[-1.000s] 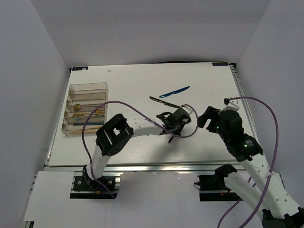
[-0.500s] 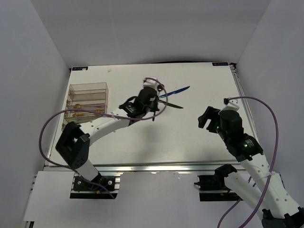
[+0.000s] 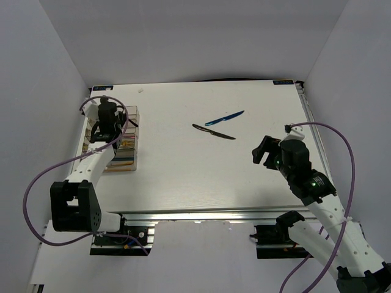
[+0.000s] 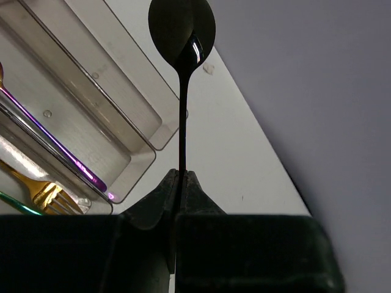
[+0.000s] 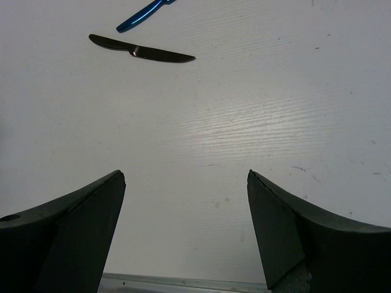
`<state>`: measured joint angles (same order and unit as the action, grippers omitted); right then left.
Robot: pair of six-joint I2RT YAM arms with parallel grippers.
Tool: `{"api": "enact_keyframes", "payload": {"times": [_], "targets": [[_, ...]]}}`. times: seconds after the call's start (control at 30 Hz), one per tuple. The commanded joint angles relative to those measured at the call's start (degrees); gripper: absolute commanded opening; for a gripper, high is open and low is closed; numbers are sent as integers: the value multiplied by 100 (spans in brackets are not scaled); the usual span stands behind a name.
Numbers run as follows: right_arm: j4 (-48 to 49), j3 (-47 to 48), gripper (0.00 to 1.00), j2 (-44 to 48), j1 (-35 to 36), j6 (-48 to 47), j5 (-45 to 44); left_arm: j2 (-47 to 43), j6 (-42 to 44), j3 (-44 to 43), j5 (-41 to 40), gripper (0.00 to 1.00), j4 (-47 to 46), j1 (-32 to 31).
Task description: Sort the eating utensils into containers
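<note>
R jaws spread, empty, above counter. Beyond: 2 pcs unsorted, dark knife and blue knife, close together mid-counter. L jaws pinch black spoon by handle above organiser at far L edge, which holds several pcs already; est. mostly done, 3 pcs left.

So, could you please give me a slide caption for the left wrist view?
Left gripper shut on a black spoon, beside the clear organiser.
</note>
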<state>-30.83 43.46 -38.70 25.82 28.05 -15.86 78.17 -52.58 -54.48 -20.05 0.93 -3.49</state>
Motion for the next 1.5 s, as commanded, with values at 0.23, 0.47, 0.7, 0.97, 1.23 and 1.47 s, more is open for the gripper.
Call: {"api": "enact_keyframes", "payload": {"times": [0.23,0.47,0.7,0.97,1.23,1.47], "targets": [[508,-127,85,-147,-25,-212,250,416,-1475,237,-1123,0,-1650,331],[587,-224,85,-191,-33,-292,276,664,-2010,560,-1457,0,-1683,533],[762,-321,85,-279,-25,-406,768,1015,-2406,1044,-1081,0,-2447,822],[842,-356,86,-244,-34,-450,918,1525,-2661,1045,-702,0,-2501,911],[798,-339,86,-235,-25,-503,1032,1850,-2740,930,-386,16,-2440,1008],[807,-321,88,-278,-25,-564,1163,1851,-2890,983,-333,54,-2405,1025]]}}
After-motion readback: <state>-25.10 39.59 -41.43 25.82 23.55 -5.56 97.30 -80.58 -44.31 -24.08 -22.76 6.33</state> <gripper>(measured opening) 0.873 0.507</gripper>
